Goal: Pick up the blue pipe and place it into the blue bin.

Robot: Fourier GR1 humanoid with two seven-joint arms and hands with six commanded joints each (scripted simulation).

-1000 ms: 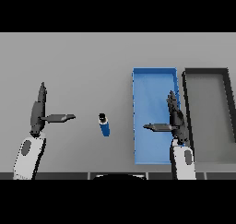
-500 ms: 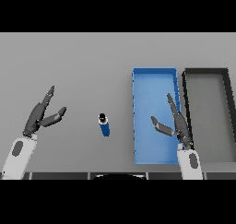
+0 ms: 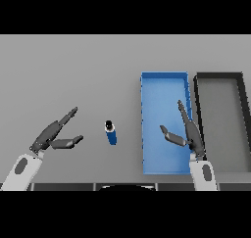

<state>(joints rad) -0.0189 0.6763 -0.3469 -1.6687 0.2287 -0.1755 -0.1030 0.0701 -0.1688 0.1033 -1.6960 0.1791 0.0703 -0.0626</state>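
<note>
The blue pipe (image 3: 111,132) stood on the grey surface (image 3: 73,70), between the two hands and just left of the blue bin (image 3: 164,85). The left hand (image 3: 53,136) was spread wide, well apart from the pipe. The right hand (image 3: 186,133) was spread too, over the bin. A black bin (image 3: 219,78) sat beside it.

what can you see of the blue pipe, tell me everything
The blue pipe is a short, smooth cylinder with a dark cap or opening at its top end. It stands upright on the grey table. It sits between the open left hand and the blue bin, apart from both; nothing but the table touches it.
</note>
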